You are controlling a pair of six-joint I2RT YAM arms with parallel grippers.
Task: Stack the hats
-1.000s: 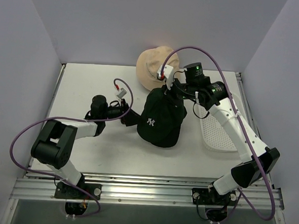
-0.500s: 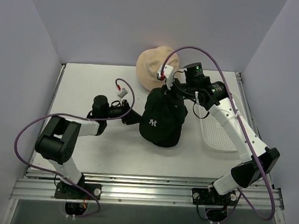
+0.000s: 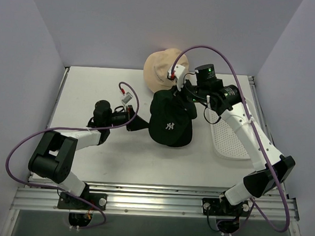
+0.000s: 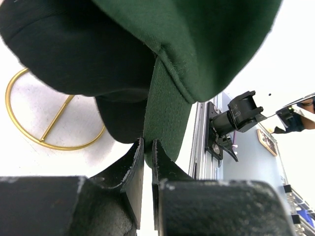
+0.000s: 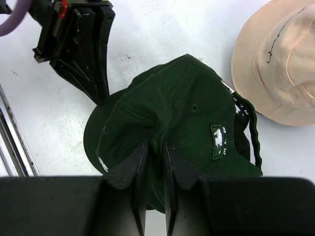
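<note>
A dark green hat (image 5: 187, 108), whose white logo (image 3: 170, 126) shows in the top view, lies over a black baseball cap. My right gripper (image 5: 155, 145) is shut on a pinch of the green crown from above. At the hats' left side my left gripper (image 4: 147, 141) is shut on the green brim (image 4: 165, 108), with the black cap (image 4: 64, 44) just behind it. A tan bucket hat (image 3: 159, 70) sits at the back of the table, right behind the two caps.
A gold wire frame (image 4: 56, 118) lies on the table under the caps' left side. A white perforated tray (image 3: 228, 138) lies to the right under the right arm. Grey walls close in the table (image 3: 84, 92) on three sides, and a metal rail (image 3: 142, 200) runs along the front.
My left gripper has closed on the green brim. The two caps have shifted right and back, toward the tan hat, with the right gripper still pinching the crown.
</note>
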